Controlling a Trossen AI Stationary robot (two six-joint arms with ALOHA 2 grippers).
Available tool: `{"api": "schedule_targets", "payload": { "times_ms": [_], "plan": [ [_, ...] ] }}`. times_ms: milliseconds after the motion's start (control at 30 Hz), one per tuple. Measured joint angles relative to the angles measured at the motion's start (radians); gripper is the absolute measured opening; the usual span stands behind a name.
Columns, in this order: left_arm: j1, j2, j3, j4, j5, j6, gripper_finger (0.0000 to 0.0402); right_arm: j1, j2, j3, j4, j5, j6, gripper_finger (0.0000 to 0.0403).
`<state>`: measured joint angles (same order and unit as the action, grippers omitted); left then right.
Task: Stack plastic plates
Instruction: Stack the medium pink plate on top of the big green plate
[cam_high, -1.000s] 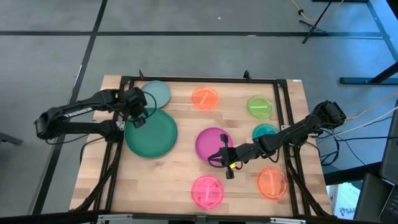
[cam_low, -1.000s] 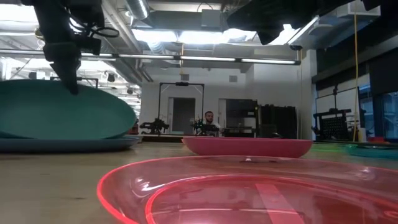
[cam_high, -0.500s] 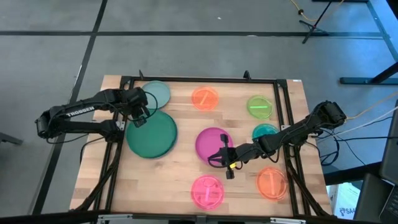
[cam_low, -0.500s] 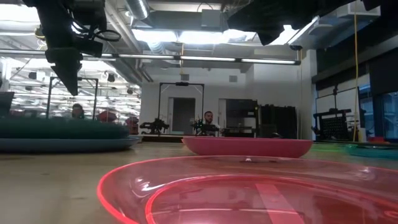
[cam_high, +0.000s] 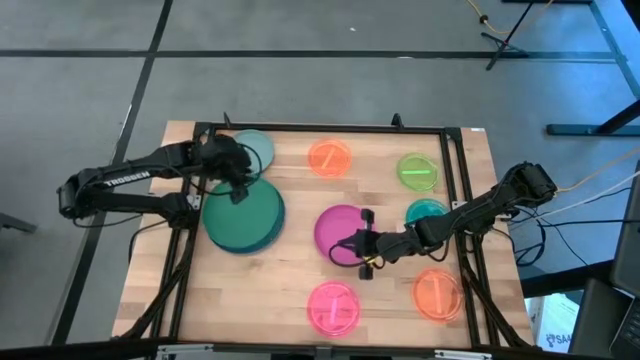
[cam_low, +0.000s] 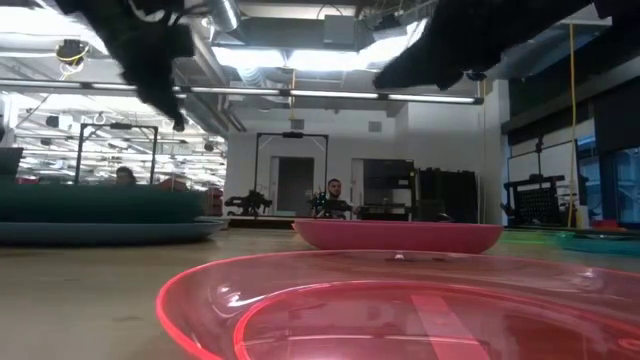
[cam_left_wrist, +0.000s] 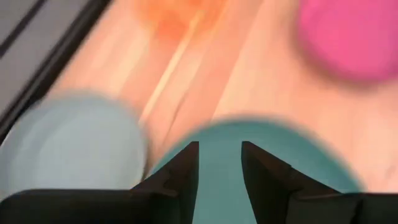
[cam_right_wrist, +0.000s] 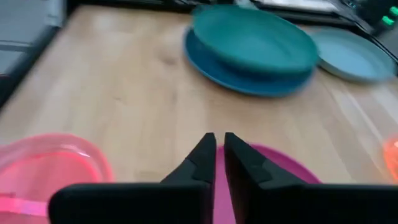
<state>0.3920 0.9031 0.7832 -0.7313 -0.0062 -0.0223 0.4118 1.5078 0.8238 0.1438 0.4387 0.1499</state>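
Note:
A large green plate (cam_high: 243, 218) lies flat on a blue plate (cam_right_wrist: 211, 65) at the table's left; the pair also shows in the low view (cam_low: 90, 205). My left gripper (cam_high: 238, 190) hovers open over the green plate's far edge (cam_left_wrist: 249, 143), with nothing between its fingers (cam_left_wrist: 219, 155). A magenta plate (cam_high: 338, 228) lies flat on the wood at mid-table (cam_low: 400, 235). My right gripper (cam_high: 342, 250) is over its near right part, its fingers a narrow gap apart (cam_right_wrist: 219, 142). My right gripper comes in high from the table's right side over the magenta plate (cam_right_wrist: 280, 165). Its fingers do not touch the plate; they are well above it. The plate rests flat on the table.
Other plates lie singly: pale teal (cam_high: 250, 150) far left, small orange (cam_high: 330, 157) and lime (cam_high: 417, 171) at the far side, teal (cam_high: 427, 212) at the right, pink (cam_high: 333, 305) and orange (cam_high: 437, 292) near. Black frame rails (cam_high: 320, 127) border the table.
My left gripper has let go of the green plate, which was tilted up and now lies flat on the blue plate. The gripper has then gone up and toward the table's right edge. My right gripper has shifted a little at the magenta plate, which has stayed flat.

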Motion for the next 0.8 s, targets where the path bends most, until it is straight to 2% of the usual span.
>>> {"api": "schedule_targets", "payload": {
  "times_ms": [100, 233, 300, 400, 467, 600, 733, 800],
  "plan": [
    [-0.048, 0.022, -0.037, 0.185, 0.068, -0.031, 0.0114, 0.0, 0.0, 0.0, -0.054, 0.072, 0.057, 0.007],
    [-0.125, 0.091, -0.065, 0.356, 0.073, -0.068, 0.0114, -0.013, 0.0, 0.0, -0.13, 0.182, 0.136, 0.0136],
    [-0.165, 0.142, -0.073, 0.407, 0.068, -0.081, 0.0114, -0.037, 0.0, 0.0, -0.198, 0.18, 0.186, 0.0163],
    [-0.219, 0.224, -0.073, 0.473, 0.062, -0.083, 0.0114, -0.094, 0.0, 0.0, -0.333, 0.112, 0.307, 0.019],
    [-0.253, 0.277, -0.073, 0.512, 0.024, -0.104, 0.0114, -0.14, 0.0, 0.0, -0.417, 0.083, 0.381, 0.0197],
    [-0.312, 0.38, -0.073, 0.585, -0.075, -0.136, 0.0114, -0.205, 0.0, 0.0, -0.523, 0.101, 0.5, 0.0199],
    [-0.347, 0.474, -0.073, 0.707, -0.179, -0.192, 0.0114, -0.236, 0.0, -0.001, -0.598, 0.093, 0.577, 0.0194],
    [-0.349, 0.509, -0.063, 0.731, -0.186, -0.196, 0.0114, -0.237, 0.0, -0.001, -0.633, 0.08, 0.617, 0.0185]
  ]
}}
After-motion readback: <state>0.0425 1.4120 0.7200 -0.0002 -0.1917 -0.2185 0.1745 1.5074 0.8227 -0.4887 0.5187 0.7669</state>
